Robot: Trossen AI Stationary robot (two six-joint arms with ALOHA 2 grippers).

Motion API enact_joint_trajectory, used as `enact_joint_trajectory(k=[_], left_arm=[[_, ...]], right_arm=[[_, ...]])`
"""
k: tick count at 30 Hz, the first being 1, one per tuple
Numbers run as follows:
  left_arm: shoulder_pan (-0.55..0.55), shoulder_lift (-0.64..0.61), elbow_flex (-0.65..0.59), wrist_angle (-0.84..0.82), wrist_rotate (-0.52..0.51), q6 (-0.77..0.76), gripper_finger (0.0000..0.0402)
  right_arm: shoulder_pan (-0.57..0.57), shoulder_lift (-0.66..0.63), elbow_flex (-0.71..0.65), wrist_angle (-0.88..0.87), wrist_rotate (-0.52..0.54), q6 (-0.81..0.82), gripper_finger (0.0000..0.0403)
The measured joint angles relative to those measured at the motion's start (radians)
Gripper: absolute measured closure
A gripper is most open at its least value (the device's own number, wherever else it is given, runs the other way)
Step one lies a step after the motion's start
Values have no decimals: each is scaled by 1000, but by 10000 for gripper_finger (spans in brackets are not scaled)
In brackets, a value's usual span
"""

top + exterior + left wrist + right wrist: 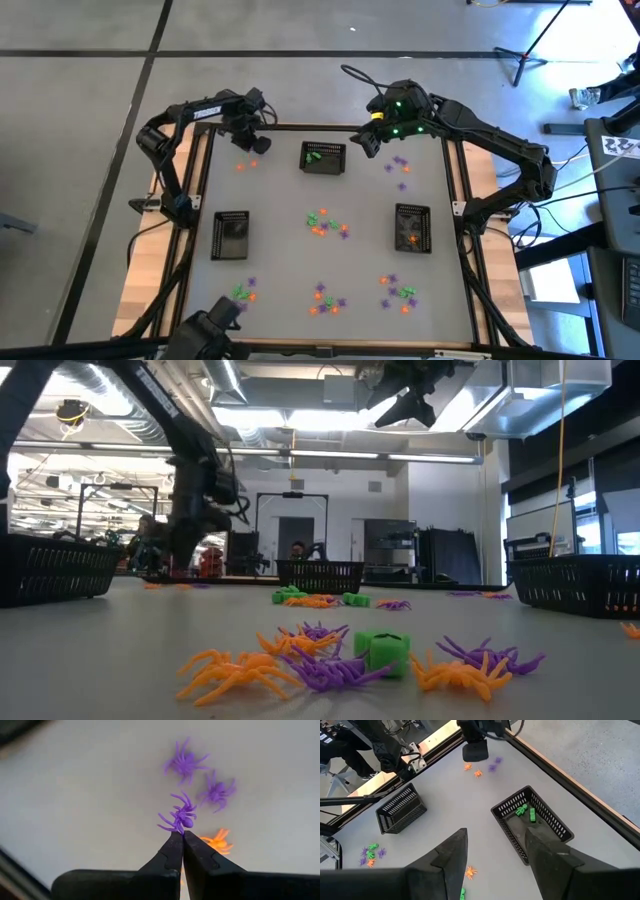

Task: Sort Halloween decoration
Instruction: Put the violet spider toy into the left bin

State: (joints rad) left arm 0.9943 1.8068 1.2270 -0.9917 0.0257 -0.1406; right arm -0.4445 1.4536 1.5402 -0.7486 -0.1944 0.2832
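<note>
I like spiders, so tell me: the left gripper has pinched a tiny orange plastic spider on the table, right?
Not quite. The left wrist view shows the left gripper shut on a tiny purple plastic spider, not an orange one. A tiny orange plastic spider lies just beside it, untouched, on the table.

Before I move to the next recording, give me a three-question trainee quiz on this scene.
1. True or false: the left hand is shut on a purple spider.
2. How many black baskets stand on the table? A) two B) three C) four
3. Fill in: the basket seen below the open right hand holds ____ pieces.

Key:
1. True. The fingertips pinch it at the table's far left corner.
2. B. One far middle, one left, one right.
3. Green.
</note>
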Motion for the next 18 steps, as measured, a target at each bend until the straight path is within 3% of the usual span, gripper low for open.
enact_joint_trajectory(k=[9,15,18], left_arm=[[-100,-253,1,-242,69,-11,401],[-306,-448,2,-523,128,-104,401],[-436,-521,2,-587,169,-193,401]], right_arm=[[0,0,0,0,0,-27,210],[0,0,0,4,0,-50,210],[0,0,0,27,0,-54,210]])
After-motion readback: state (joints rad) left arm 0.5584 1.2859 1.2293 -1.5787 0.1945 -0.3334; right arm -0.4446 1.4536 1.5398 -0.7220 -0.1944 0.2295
